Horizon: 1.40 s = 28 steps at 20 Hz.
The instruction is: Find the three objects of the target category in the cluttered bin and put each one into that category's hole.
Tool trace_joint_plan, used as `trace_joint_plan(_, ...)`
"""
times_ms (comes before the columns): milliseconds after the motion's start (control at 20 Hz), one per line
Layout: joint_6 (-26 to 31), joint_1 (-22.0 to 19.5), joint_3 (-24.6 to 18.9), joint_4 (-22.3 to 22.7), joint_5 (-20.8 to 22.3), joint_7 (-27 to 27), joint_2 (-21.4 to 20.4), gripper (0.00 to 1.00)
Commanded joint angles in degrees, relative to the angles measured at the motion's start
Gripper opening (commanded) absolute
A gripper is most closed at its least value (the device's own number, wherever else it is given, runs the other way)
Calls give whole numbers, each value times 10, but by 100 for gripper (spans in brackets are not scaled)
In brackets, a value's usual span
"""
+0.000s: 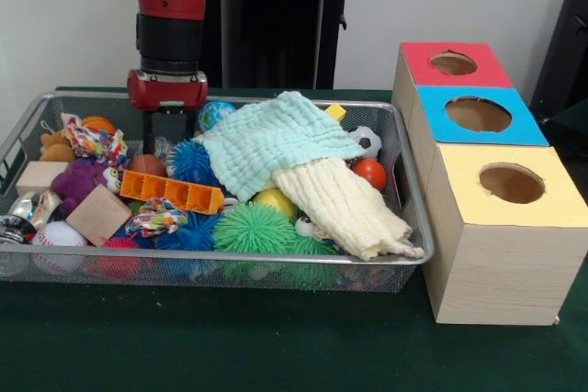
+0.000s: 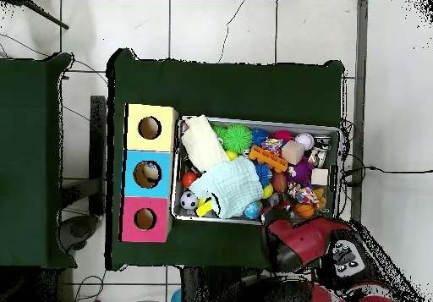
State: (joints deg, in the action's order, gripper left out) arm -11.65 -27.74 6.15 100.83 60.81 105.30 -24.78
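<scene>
No lettering, label, brand or number can be read anywhere in either view. The wire bin [image 1: 409, 227], its toys and the three coloured boxes [image 1: 501, 227] carry no legible markings.

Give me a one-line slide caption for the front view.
Sawyer's gripper reaches, fingers open, into a wire bin of toys and cloths beside three boxes with holes on top.

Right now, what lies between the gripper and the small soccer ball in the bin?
In the front view, the mint cloth covers the stretch between the gripper and the soccer ball.
</scene>
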Motion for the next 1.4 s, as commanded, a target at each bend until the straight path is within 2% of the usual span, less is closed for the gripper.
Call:
trace_joint_plan(50,-59,30,37,-89,-52,28,114,100)
trace_joint_plan(600,-52,30,36,-87,-36,33,108,100)
trace_joint_plan(950,-60,32,41,-90,-47,41,115,100)
trace_joint_plan(1000,-63,33,44,-90,-50,43,116,0)
trace_joint_plan(1200,-65,34,43,-92,-51,42,117,0)
trace_joint_plan(1400,-49,25,27,-87,-31,46,107,0)
